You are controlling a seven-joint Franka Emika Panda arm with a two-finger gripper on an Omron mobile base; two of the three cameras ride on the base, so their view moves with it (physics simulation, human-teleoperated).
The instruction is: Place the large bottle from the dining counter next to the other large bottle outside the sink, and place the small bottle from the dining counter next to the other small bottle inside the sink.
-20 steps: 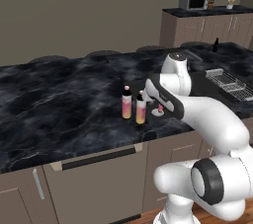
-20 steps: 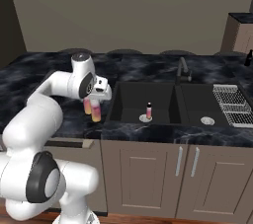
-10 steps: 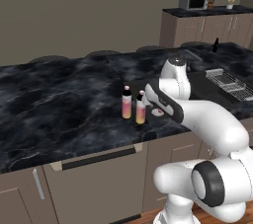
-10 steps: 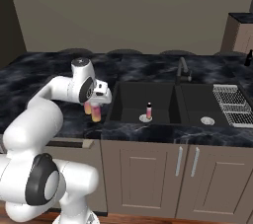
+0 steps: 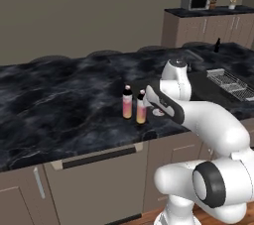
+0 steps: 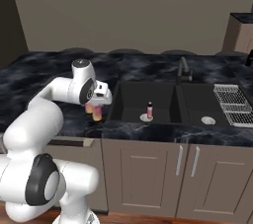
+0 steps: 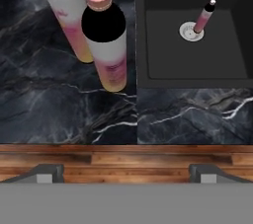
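Simulated kitchen, black marble counter (image 5: 64,105) with a recessed sink (image 6: 129,100). Two tall pink-yellow bottles stand upright near the counter's front edge, just left of the sink's left rim: the nearer bottle (image 7: 106,45) sits just beside the rim, and the farther bottle (image 7: 69,13) stands close behind it — whether they touch cannot be told. In the left base view the pair appears as two bottles (image 5: 134,104) side by side, with bare marble running to their left toward the counter's far end. The other small bottle (image 7: 203,17), pink with a dark cap, stands in the left basin at the drain (image 7: 189,31), apart from every basin wall; the right base view shows it (image 6: 149,110) near the basin's middle, with open basin floor around it. The small bottle (image 5: 217,45), black, stands well away on the far counter stretch beyond the ribbed drain rack (image 5: 229,81). The gripper (image 6: 103,95) hangs above the counter's front edge beside the tall bottles — its fingers (image 7: 47,172) are spread wide, with nothing between them. The faucet (image 6: 184,70) rises at the sink's back rim, between the two basins.
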